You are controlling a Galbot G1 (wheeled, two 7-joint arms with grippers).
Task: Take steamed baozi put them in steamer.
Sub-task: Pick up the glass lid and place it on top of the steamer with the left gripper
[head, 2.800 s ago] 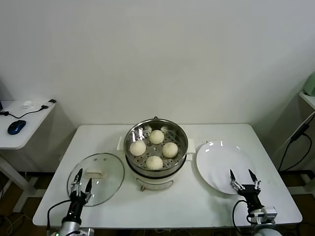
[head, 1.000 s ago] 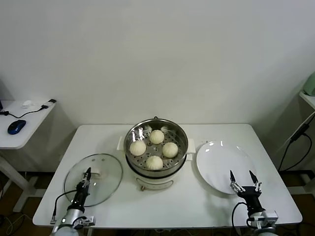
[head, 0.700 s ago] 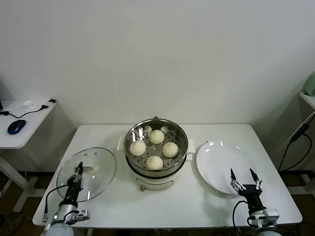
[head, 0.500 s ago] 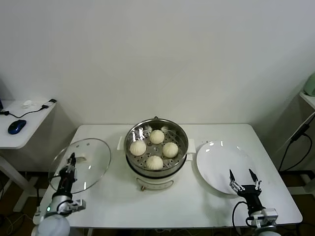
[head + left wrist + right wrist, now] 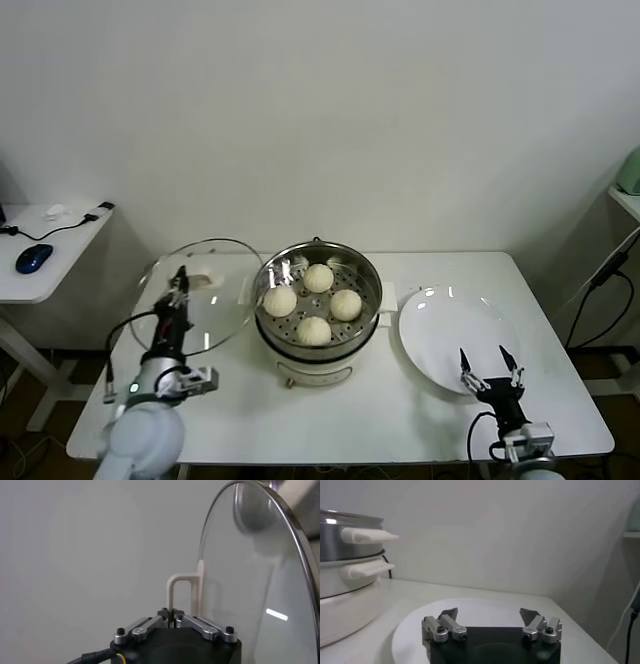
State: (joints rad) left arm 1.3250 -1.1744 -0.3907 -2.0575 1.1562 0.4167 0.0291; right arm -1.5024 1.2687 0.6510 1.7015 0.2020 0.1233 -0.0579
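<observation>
Raised off the counter (image 5: 400,410) since the earlier view, the glass lid (image 5: 205,295) now hangs tilted in the air just left of the steamer (image 5: 316,300), its edge close to the steamer's rim. The left hand (image 5: 178,285) is pinched tight on the lid's white handle (image 5: 182,592), fingers pressed together on the thin loop.

All four baozi (image 5: 313,330) sit on the perforated tray inside the steamer, so loading appears complete and covering is judged the step in hand.

The right hand (image 5: 488,368) waits with fingers spread, low over the near edge of the white plate (image 5: 440,330), right of the steamer.

Risks noted: the grip is on a narrow handle, and the lid is wide, so it may swing or twist in the pinch. A tilted approach could strike the steamer rim, jolt the pot, or seat the lid crooked.
</observation>
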